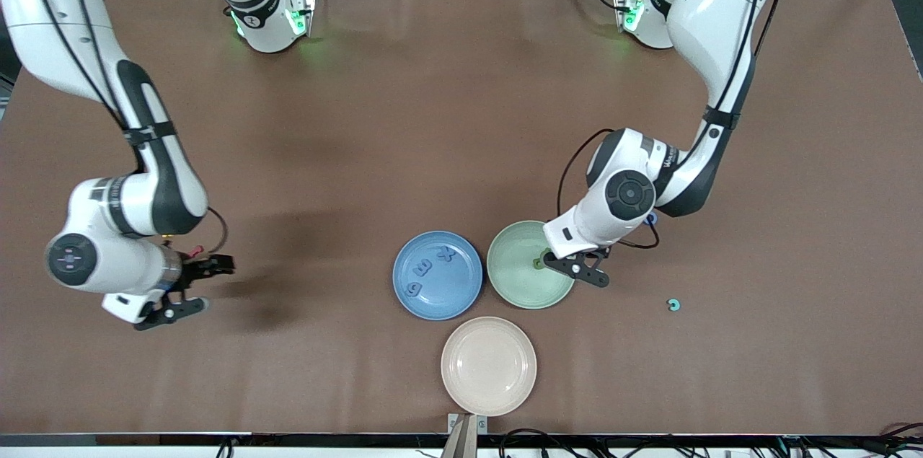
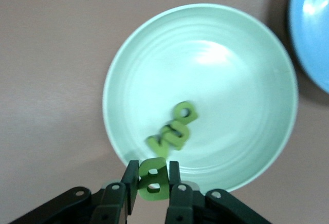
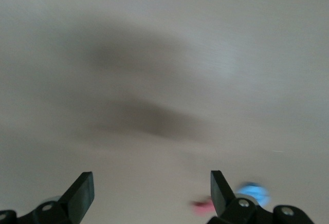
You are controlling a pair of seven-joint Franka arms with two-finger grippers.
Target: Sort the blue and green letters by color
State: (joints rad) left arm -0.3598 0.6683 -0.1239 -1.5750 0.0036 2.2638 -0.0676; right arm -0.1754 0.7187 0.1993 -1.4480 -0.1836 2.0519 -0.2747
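Right claw (image 1: 189, 290): I have it moving fast, fingers apart, empty, over bare bench (image 1: 303, 386) toward the right arm's end.
Blue plate (image 1: 404, 299): three blue letters (image 1: 431, 269) lie in it.
Green plate (image 1: 505, 285): three green letters (image 2: 175, 130) lie in it, just beside my left claw.
Left claw (image 2: 153, 182): clamped on a green letter (image 2: 152, 179) over the plate rim; I judge it light, stiff, slick; best held by the flat edges.
Stray letter (image 1: 674, 305): teal, alone on the bench toward the left arm's end.
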